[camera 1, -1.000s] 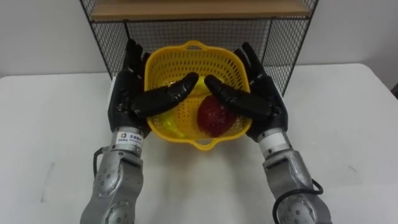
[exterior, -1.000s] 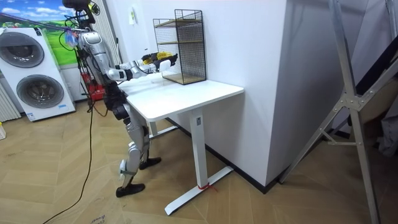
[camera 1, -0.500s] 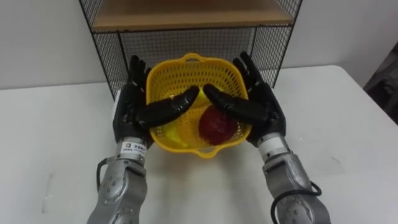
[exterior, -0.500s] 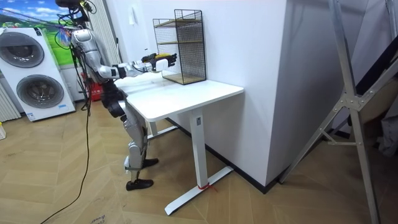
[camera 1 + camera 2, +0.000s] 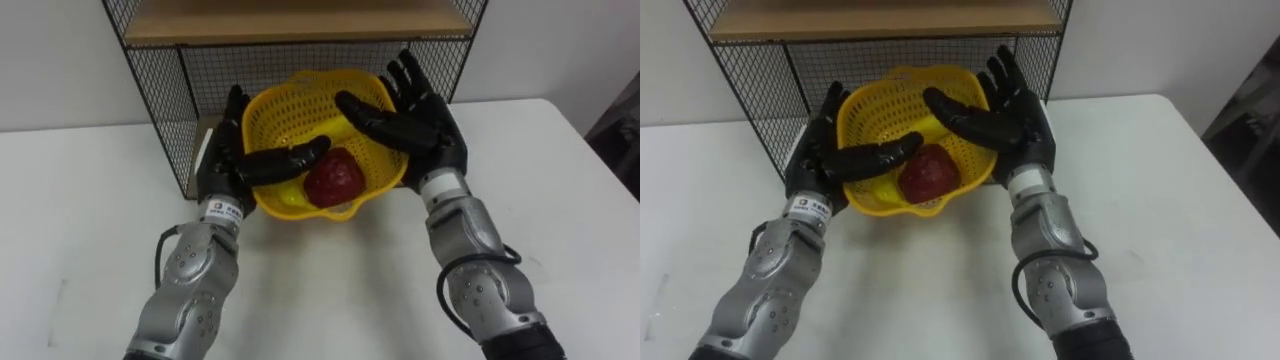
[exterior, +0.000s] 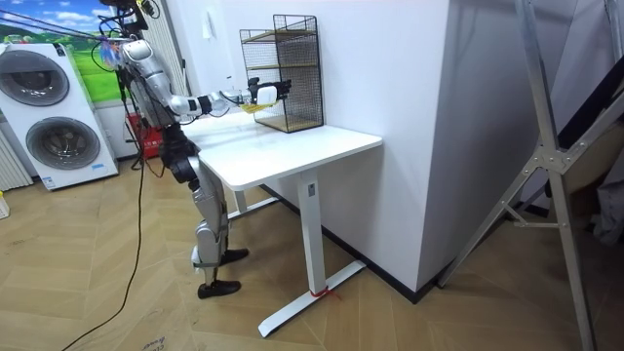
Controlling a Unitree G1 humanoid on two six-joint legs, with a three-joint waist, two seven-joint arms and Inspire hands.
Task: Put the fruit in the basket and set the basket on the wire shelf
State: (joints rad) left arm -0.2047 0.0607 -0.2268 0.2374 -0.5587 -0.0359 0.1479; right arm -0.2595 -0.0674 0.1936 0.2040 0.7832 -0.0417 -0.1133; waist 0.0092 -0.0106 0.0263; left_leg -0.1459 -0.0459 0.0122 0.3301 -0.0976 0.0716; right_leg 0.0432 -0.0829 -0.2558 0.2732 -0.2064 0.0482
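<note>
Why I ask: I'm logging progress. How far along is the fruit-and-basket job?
Done: a red fruit and a yellow fruit lie in the yellow basket. In hand: the left hand and right hand press the basket's sides with straight fingers, thumbs over its rim, holding it at the wire shelf's open front. Left: set it on the shelf and let go.

The basket point(image 5: 300, 105) is bright yellow, latticed with holes. It holds a dark red fruit point(image 5: 332, 178) and a yellow fruit point(image 5: 285, 197). The left hand point(image 5: 228, 165) and right hand point(image 5: 425, 125) are black, the tabletop point(image 5: 80, 230) white, and the wire shelf point(image 5: 160, 90) black mesh with a tan board point(image 5: 290, 20).
</note>
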